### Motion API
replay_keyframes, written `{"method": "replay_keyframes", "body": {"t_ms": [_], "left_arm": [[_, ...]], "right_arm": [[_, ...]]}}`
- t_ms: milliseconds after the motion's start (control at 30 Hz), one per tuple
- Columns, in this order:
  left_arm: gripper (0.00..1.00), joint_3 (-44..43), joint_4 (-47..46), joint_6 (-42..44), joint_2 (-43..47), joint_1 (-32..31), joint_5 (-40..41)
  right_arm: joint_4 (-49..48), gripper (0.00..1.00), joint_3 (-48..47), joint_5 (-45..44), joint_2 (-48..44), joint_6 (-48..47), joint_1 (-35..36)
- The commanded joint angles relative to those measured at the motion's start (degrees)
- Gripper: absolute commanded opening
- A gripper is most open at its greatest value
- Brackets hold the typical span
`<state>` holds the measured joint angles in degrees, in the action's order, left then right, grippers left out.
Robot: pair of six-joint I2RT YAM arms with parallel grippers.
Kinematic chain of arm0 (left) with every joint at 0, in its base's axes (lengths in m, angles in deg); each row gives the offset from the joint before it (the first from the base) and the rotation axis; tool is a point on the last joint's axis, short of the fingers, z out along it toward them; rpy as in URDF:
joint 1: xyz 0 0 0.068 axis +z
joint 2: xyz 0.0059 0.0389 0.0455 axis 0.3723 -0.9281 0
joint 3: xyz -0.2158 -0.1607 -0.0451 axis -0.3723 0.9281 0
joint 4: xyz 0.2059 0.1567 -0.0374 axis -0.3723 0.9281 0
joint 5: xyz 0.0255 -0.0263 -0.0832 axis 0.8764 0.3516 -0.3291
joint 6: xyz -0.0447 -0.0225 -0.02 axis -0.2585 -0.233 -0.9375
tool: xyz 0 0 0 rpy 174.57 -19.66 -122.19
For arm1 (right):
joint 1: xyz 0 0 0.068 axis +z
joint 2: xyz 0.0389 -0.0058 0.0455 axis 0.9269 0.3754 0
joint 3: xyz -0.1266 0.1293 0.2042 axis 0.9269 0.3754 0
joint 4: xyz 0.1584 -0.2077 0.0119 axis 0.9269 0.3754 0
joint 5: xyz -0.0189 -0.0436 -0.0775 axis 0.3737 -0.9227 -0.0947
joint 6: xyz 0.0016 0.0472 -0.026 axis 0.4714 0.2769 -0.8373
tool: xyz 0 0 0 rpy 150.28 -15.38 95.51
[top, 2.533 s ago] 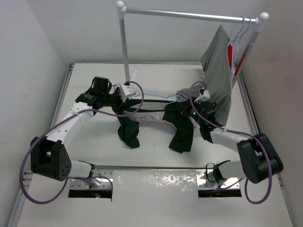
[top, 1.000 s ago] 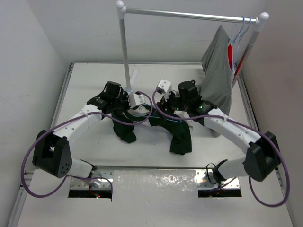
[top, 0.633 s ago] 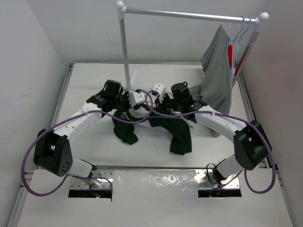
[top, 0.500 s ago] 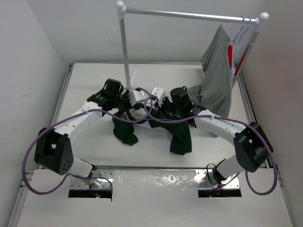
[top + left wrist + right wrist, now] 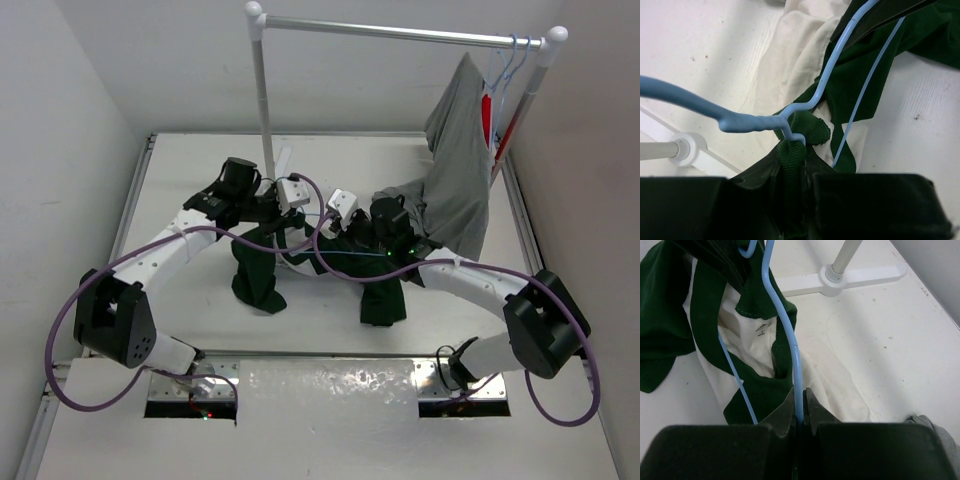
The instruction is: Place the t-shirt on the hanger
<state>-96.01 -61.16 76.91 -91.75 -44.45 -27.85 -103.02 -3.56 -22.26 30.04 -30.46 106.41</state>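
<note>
The t-shirt hangs bunched between my two arms in the top view, its dark green sleeves drooping to the table. In the left wrist view its white body lies below and my left gripper is shut on the green collar band. The light-blue hanger has one shoulder passing through that collar. My right gripper is shut on the hanger wire, which runs up over the shirt's neck opening. In the top view the hanger shows as a thin line.
A white clothes rack stands at the back, with its rail high and its pole just behind my left wrist. A grey garment and spare blue hangers hang at its right end. The rack foot lies ahead of my right gripper.
My right gripper came in from the right and shut on the hanger wire. Both wrists then drew slightly apart and back, and the shirt's left sleeve now hangs lower.
</note>
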Motion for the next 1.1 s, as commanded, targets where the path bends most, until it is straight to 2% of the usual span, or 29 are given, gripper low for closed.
{"method": "replay_keyframes", "body": {"t_ms": [0, 100, 167, 233, 267, 300, 333, 400, 433, 467, 533, 567, 633, 700, 733, 767, 800, 867, 900, 1067], "left_arm": [[0.10, -2.22, -2.47, -3.25, -0.18, -2.37, -9.11], [0.07, -2.66, -2.29, -3.34, -0.53, -2.46, -9.91], [0.00, -2.74, -2.12, -3.43, -1.06, -2.37, -10.17], [0.00, -2.75, -2.55, -4.74, -1.15, -2.46, -7.56], [0.00, -2.57, -5.51, -9.19, -0.97, -2.37, -5.01], [0.00, -2.31, -7.02, -11.23, -0.71, -2.37, -1.59], [0.00, -1.70, -8.26, -12.82, -0.36, -2.11, 6.10], [0.00, -0.99, -11.60, -17.39, 0.70, -0.36, 13.69], [0.00, -0.99, -11.69, -18.54, 0.87, 0.52, 14.69], [0.00, -0.90, -11.87, -20.90, 0.96, 1.49, 14.88], [0.00, -0.55, -11.78, -22.41, 0.96, 2.99, 15.14], [0.00, -0.20, -11.96, -23.20, 1.05, 2.99, 15.58], [0.00, 0.68, -12.74, -24.17, 1.22, 3.16, 17.06], [0.00, 1.12, -13.28, -25.66, 1.05, 3.52, 17.34], [0.00, 1.12, -13.80, -26.80, 0.53, 3.69, 17.69], [0.00, 1.12, -13.98, -27.16, 0.17, 3.87, 17.86], [0.00, 1.04, -14.24, -27.60, -0.09, 4.22, 18.13], [0.00, 1.04, -14.86, -28.48, -0.88, 4.48, 17.96], [0.00, 0.95, -15.03, -28.65, -0.97, 4.57, 17.52], [0.00, 0.77, -14.95, -28.92, -0.97, 4.57, 16.81]], "right_arm": [[-10.72, 0.00, -1.47, 3.40, -0.82, 0.26, 1.88], [-11.07, 0.00, -1.47, 3.67, -0.55, 0.35, 1.88], [-11.68, 0.00, -1.38, 3.67, -0.55, 0.61, 1.88], [-11.86, 0.00, -1.82, 2.28, -0.55, 1.31, 1.88], [-11.78, 0.10, -2.08, 1.13, -0.64, 2.97, 1.88], [-9.43, 0.30, -2.61, -0.62, -0.81, 3.68, 1.80], [-7.66, 0.65, -4.00, -6.03, -1.51, 4.38, 1.88], [-3.10, 0.83, -4.72, -12.56, -3.18, 7.71, 1.71], [-2.73, 0.98, -4.11, -16.33, -4.32, 9.21, 1.53], [-2.81, 0.99, -3.32, -22.98, -7.55, 14.18, 1.27], [-3.60, 0.99, 0.01, -27.60, -11.43, 19.92, -0.74], [-3.69, 0.99, 0.98, -30.66, -15.36, 25.86, -1.45], [-4.30, 0.99, 4.13, -31.40, -18.82, 29.34, -1.98], [-6.93, 0.96, 7.31, -28.51, -21.81, 33.38, -1.72], [-7.99, 0.93, 8.28, -27.28, -22.43, 34.61, -1.63], [-10.17, 0.84, 9.33, -25.18, -23.13, 37.49, -1.54], [-11.41, 0.79, 11.34, -24.46, -23.05, 38.92, -1.28], [-15.09, 0.70, 13.11, -24.10, -21.57, 42.86, -0.49], [-15.55, 0.65, 13.47, -24.45, -17.90, 44.10, 0.38], [-18.10, 0.66, 7.42, -19.45, -0.93, 48.68, 2.14]]}}
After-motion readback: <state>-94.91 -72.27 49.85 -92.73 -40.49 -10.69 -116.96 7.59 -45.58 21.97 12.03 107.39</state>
